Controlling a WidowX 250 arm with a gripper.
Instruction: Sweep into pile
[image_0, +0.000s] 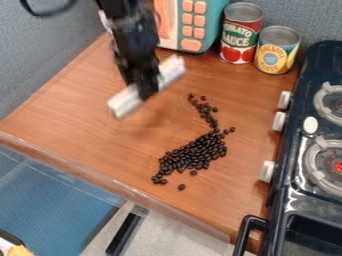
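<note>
The black gripper (145, 90) hangs over the upper left of the wooden counter, shut on a white bar (125, 102) that sticks out on both sides of it. The bar slants from lower left to upper right and looks raised off the wood. Dark beans (194, 154) lie to the right of and below the gripper, apart from the bar. Most are massed together near the counter's middle, a thin trail runs up from them, and a few loose ones lie at the edges.
A teal toy microwave (207, 25), a red tomato can (241, 33) and a yellow can (276, 50) stand along the back. The black stove (291, 200) borders the right side; the counter's front edge (113, 184) runs diagonally below the beans.
</note>
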